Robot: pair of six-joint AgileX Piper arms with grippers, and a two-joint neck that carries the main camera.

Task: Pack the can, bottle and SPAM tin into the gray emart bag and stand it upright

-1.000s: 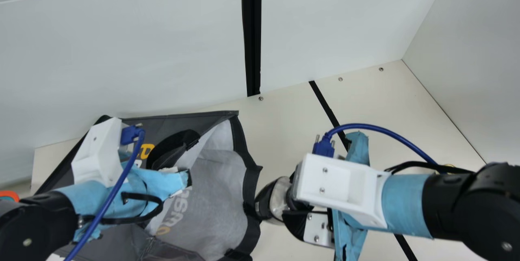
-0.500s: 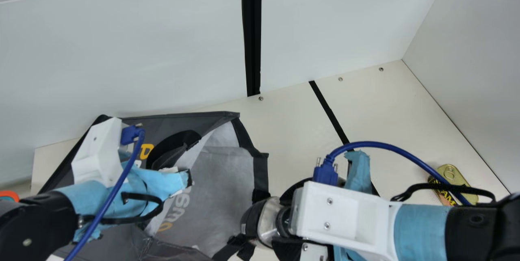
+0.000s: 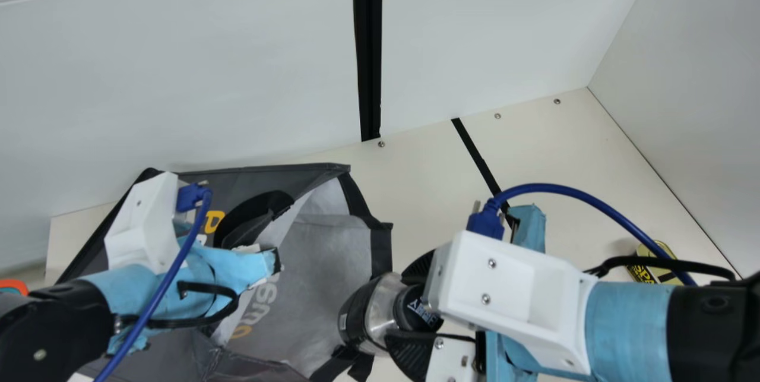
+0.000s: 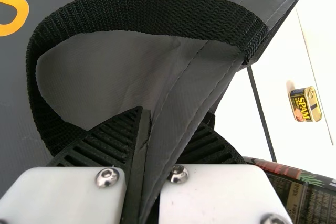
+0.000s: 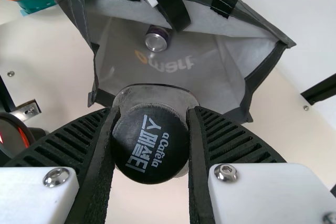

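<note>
This seems to be a robot lab: in the main view, white panels (image 3: 178, 73) at twelve o'clock and a wall (image 3: 700, 103) at three border a screwed-down cream table (image 3: 415, 180), with blue-cabled robot arms (image 3: 706, 328) at eight and four.

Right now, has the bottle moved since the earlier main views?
Yes, the bottle has moved toward the main view's left, judged against the black wall strip.
</note>
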